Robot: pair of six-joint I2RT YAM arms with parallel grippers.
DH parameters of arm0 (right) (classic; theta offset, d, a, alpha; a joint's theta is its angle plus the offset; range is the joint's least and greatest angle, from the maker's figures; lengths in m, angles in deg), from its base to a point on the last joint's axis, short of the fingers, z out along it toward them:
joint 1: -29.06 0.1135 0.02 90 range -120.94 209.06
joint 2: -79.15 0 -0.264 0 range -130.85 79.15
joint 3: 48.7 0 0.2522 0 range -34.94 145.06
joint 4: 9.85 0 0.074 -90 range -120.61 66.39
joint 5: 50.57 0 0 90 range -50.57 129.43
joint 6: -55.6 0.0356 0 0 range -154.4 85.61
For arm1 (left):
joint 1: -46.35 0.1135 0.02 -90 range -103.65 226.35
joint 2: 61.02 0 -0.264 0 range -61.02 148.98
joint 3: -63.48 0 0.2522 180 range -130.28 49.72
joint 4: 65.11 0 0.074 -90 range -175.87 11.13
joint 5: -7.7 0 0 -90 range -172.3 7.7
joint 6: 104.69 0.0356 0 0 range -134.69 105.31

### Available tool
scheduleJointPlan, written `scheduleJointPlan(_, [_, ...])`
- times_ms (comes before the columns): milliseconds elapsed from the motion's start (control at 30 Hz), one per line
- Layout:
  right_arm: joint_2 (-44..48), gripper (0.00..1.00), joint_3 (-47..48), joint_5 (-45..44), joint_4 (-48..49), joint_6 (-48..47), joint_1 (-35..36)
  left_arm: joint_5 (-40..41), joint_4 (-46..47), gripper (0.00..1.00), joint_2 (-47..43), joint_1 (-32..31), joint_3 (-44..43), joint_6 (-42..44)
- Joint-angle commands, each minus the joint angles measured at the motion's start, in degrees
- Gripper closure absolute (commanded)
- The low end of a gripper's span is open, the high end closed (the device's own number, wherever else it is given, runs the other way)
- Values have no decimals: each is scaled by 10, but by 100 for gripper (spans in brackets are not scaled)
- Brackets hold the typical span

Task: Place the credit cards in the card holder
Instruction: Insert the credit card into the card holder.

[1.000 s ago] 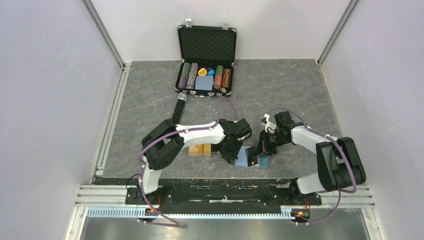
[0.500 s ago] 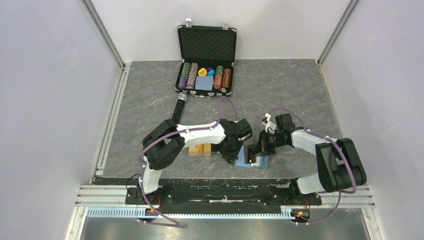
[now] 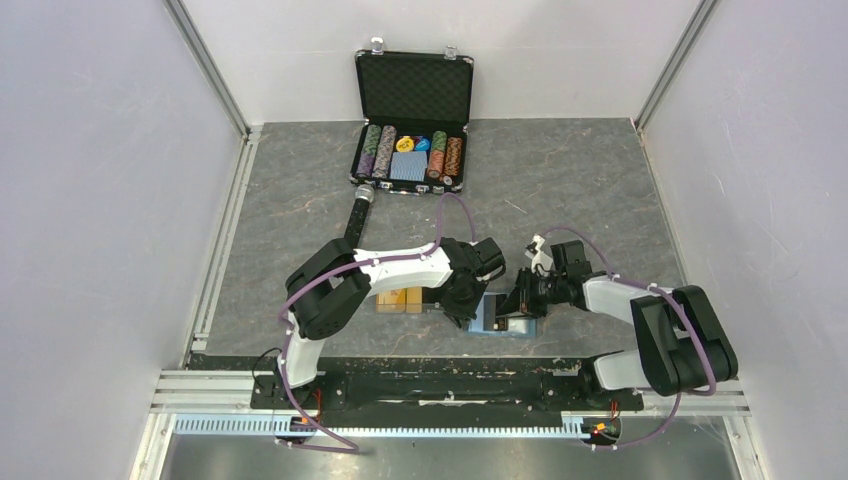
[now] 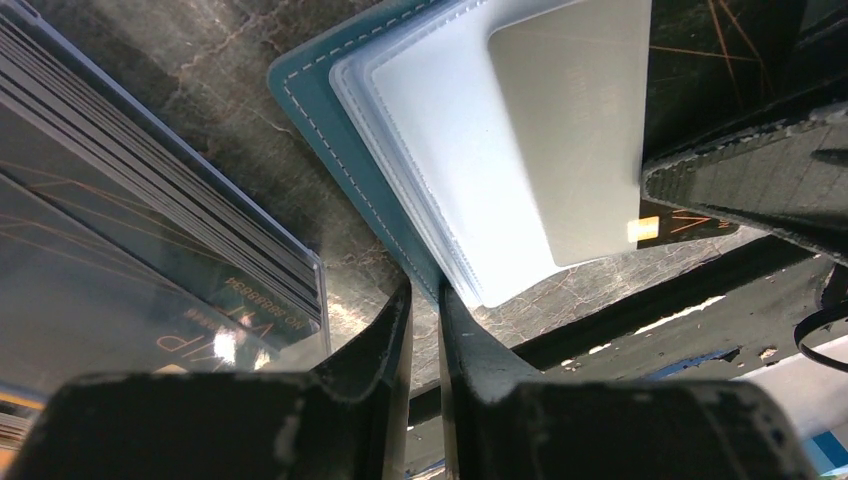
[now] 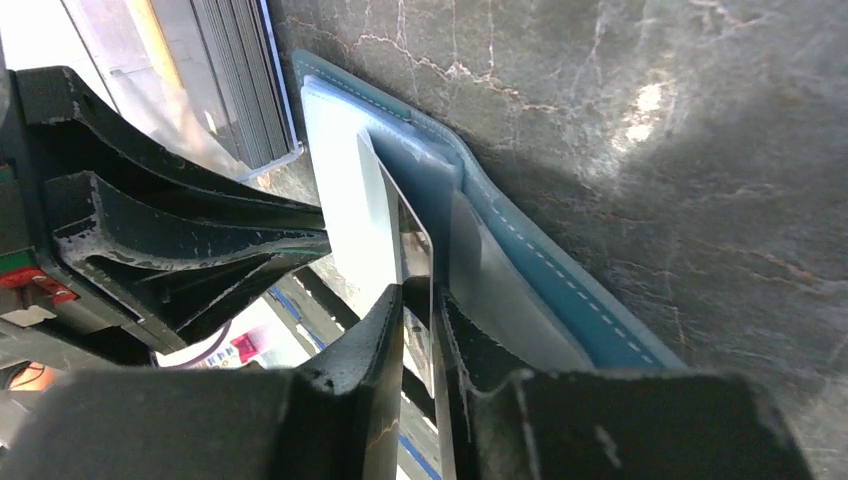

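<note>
The card holder (image 3: 492, 318) lies open on the surface (image 3: 580, 190) with its clear sleeves facing up. The left gripper (image 4: 425, 300) is clamped on the card holder's teal edge, jaws almost together. One credit card (image 4: 570, 130) has its end tucked among the sleeves and stands between the fingers of the right gripper (image 5: 420, 300). I cannot tell whether they press on it. The other credit cards (image 3: 400, 300) are stacked just left of the card holder.

1. A grey marbled worktop (image 3: 580, 170) carries everything.
2. A black case (image 3: 414, 88) stands open at the far edge, its lid upright.
3. Rows of poker chips (image 3: 372, 150) fill the case, with a blue-grey deck (image 3: 408, 166) between them.
4. A black rod (image 3: 357, 215) lies just in front of the case.
5. A clear plastic box (image 4: 300, 300) sits near the front edge.
</note>
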Motion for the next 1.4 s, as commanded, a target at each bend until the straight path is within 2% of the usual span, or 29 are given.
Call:
scheduleJointPlan(0, [10,81,-11,-55,2,8,20,7,3,79,15,-8,-12,16])
scheduleJointPlan(300, [61,58,65,-169,-157,-67,23,10,3,81,7,-8,-13,16])
scheduleJointPlan(467, [71,46,85,-188,-194,-89,27,11,3,82,6,-7,-16,17])
scheduleJointPlan(733, [53,52,53,-136,-126,-60,39,7,3,83,10,-8,-16,20])
scheduleJointPlan(933, [12,68,58,-94,-87,-48,56,3,3,84,13,-9,-17,20])
scheduleJointPlan(1167, [5,69,86,-68,-55,-17,94,5,3,84,11,-10,-21,20])
scheduleJointPlan(1367, [14,71,62,-36,-8,36,107,10,3,83,6,-9,-22,20])
